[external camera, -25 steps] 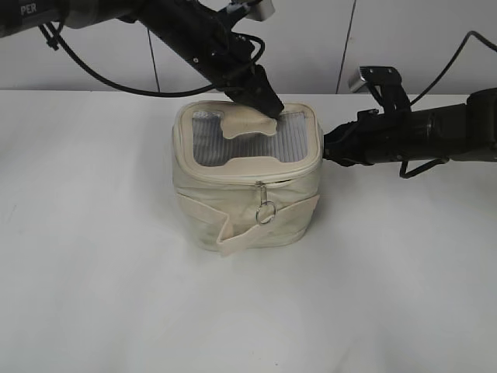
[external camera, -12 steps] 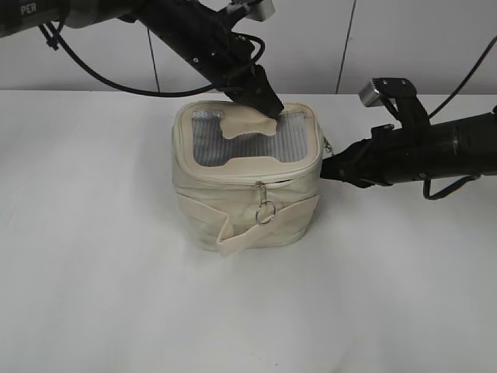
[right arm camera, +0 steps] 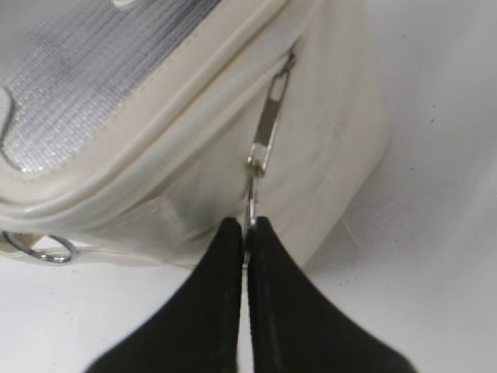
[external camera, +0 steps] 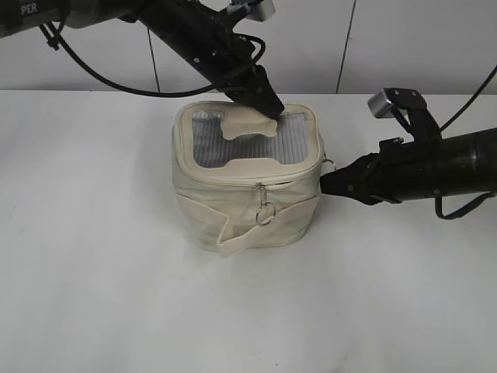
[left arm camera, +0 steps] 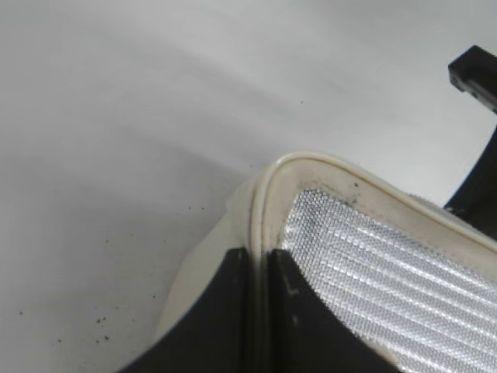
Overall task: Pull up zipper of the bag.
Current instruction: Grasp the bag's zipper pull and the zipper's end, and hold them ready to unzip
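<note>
The cream bag (external camera: 233,221) stands mid-table, with a grey mesh top and a bone-shaped patch (external camera: 247,123). The zipper (external camera: 225,178) runs round its top rim. One silver ring pull (external camera: 265,211) hangs at the front. My left gripper (external camera: 272,107) is shut on the bag's back rim; in the left wrist view its jaws (left arm camera: 260,264) pinch the rim piping beside the mesh (left arm camera: 373,272). My right gripper (external camera: 324,182) is at the bag's right side. In the right wrist view its jaws (right arm camera: 247,227) are shut on the second ring pull (right arm camera: 268,124), stretched taut from the zipper.
The bag's wide cream strap band (external camera: 256,235) wraps the front, with a loose end hanging low. The white table (external camera: 116,295) lies all around. A grey wall (external camera: 311,47) stands behind. The front ring (right arm camera: 46,249) also shows at the lower left of the right wrist view.
My right gripper has moved toward the front along the bag's right side, drawing the ring pull with it. The left gripper and the bag have stayed put.
</note>
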